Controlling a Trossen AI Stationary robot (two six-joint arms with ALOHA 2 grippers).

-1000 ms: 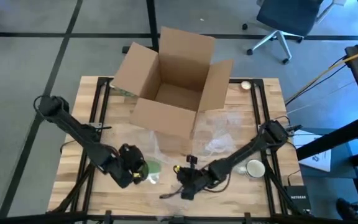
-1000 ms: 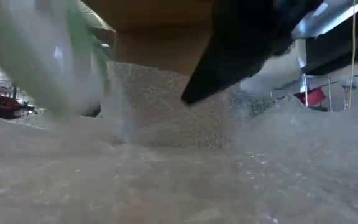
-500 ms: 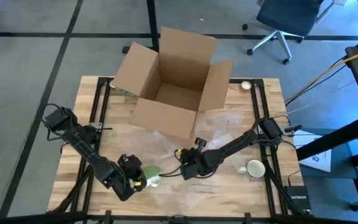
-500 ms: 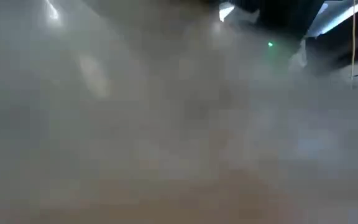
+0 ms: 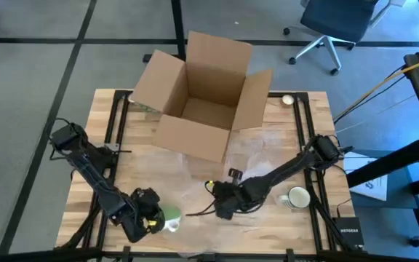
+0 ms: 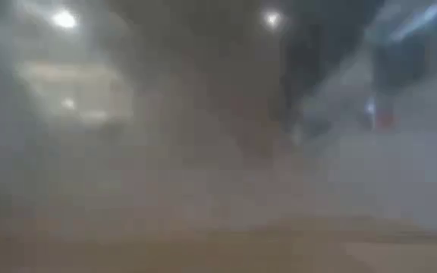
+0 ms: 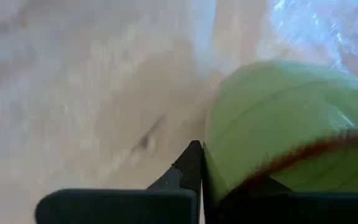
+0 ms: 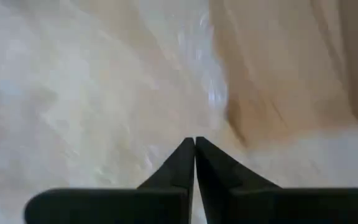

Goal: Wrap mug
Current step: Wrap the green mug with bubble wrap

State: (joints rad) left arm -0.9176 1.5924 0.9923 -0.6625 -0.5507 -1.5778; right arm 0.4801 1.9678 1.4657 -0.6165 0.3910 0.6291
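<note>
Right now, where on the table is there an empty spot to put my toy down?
Bare wood shows along the table's left side, between the cardboard box and the left arm. The front middle is crowded: the left gripper holds the green mug, the right gripper is empty near the bubble wrap. A white mug sits front right.

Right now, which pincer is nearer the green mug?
Left. The left pincer is shut on the green mug; the right pincer sits apart, toward the table's middle.

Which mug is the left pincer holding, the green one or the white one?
The green mug, at the table's front edge in the left pincer. The white mug stands free near the right edge.
</note>
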